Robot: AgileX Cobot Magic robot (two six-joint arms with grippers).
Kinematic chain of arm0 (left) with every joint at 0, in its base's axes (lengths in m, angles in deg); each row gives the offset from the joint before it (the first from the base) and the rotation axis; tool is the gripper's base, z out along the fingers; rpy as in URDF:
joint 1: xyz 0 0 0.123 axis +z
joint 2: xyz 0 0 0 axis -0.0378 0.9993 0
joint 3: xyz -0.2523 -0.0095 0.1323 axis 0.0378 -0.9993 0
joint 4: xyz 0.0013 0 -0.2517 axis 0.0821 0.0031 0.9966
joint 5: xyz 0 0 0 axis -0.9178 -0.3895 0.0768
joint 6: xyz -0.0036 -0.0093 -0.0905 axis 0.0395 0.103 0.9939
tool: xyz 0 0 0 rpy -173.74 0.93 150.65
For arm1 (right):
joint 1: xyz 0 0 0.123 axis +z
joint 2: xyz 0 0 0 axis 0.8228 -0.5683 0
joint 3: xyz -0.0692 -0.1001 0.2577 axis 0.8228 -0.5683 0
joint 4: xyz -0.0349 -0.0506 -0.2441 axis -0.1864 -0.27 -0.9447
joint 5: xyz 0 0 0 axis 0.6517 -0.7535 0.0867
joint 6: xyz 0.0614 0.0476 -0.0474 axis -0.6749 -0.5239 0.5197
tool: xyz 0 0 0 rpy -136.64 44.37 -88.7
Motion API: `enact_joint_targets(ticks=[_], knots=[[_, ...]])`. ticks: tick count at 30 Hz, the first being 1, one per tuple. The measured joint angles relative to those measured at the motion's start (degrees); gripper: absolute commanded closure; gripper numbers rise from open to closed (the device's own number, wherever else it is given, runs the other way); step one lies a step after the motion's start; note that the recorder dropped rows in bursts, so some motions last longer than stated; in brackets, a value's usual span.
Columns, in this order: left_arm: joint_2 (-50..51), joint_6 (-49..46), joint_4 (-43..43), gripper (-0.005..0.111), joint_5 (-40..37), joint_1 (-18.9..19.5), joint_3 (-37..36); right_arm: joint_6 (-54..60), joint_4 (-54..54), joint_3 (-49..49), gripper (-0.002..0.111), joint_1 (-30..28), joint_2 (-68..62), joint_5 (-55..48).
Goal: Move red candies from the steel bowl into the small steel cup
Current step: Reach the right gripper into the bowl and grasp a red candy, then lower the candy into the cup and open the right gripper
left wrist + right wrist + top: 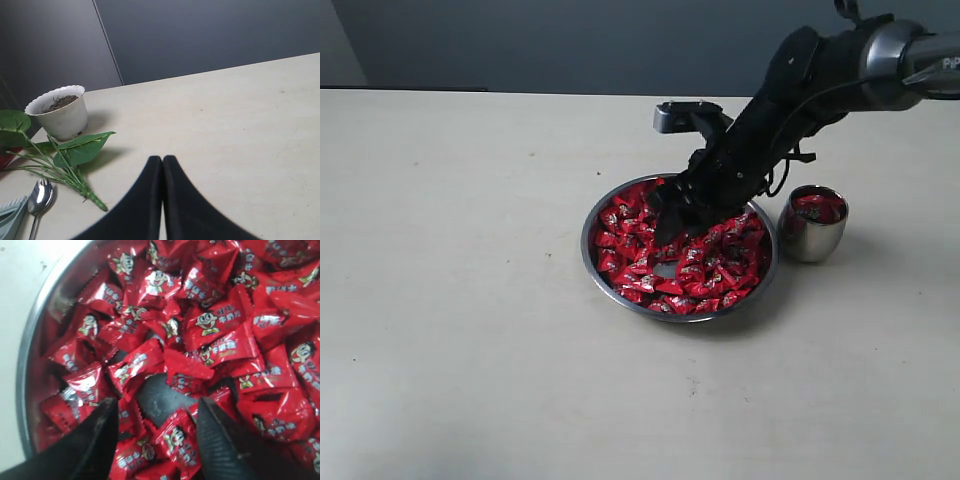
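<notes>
Red candies (210, 325): heaped in the steel bowl (586, 248), covering nearly all of its floor except a small bare patch near the middle. A few more already inside the small steel cup (810, 240).
Small steel cup: upright on the worktop (470, 330), just beside the steel bowl on the right arm's side. Seemingly not touching it.
Right fingers (92, 445): about half open and holding nothing. Lowered into the steel bowl, down at the heap, straddling the bare patch and a couple of sweets.
Left fingers (145, 200): pressed together, empty, above bare worktop, with neither the steel bowl nor the cup in sight from that wrist.
Step in hand: most likely the reach for another sweet; poised to pinch, not yet closed.
Next move: calls for settling on one wrapper between the tips, closing, lifting clear of the steel bowl's rim, then crossing to the cup beside it. Narrow mouth, so careful centring before letting go.
Hidden or unclear:
- Far side of the steel bowl covered by the right arm in the exterior view.
- Fingertips there hard to tell from dark arm and shadow.
- Count of sweets in the cup not tellable, nor the wrapper aimed at.
- White pot (60, 117), leafy sprig (80, 147) and spoon (40, 197) seen only from the left wrist; place relative to the steel bowl unknown.
</notes>
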Motion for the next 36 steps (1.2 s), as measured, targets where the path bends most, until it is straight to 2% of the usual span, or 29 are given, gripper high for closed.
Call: enact_joint_targets(ticks=[10,12,15,16,22,28,32,36], knots=[[0.00,0.00,0.00,0.106,0.00,0.00,0.00,-0.59,1.23,0.00,0.064,0.09,-4.51,4.39],[0.00,0.00,0.00,0.106,0.00,0.00,0.00,-1.02,1.70,0.00,0.077,0.09,-5.27,4.56],[0.00,0.00,0.00,0.106,0.00,0.00,0.00,-1.71,1.79,0.00,0.106,0.09,-5.40,5.25],[0.00,0.00,0.00,0.106,0.00,0.00,0.00,-1.85,1.79,0.00,0.108,0.09,-5.49,5.39],[0.00,0.00,0.00,0.106,0.00,0.00,0.00,-2.44,1.79,0.00,0.108,0.09,-3.71,5.37],[0.00,0.00,0.00,0.106,0.00,0.00,0.00,-2.44,0.37,0.00,0.108,-0.30,3.65,2.91],[0.00,0.00,0.00,0.106,0.00,0.00,0.00,-3.86,-2.30,0.00,0.108,-3.04,9.23,0.11],[0.00,0.00,0.00,0.106,0.00,0.00,0.00,-7.38,-8.83,0.00,0.108,-8.13,13.62,-1.86]])
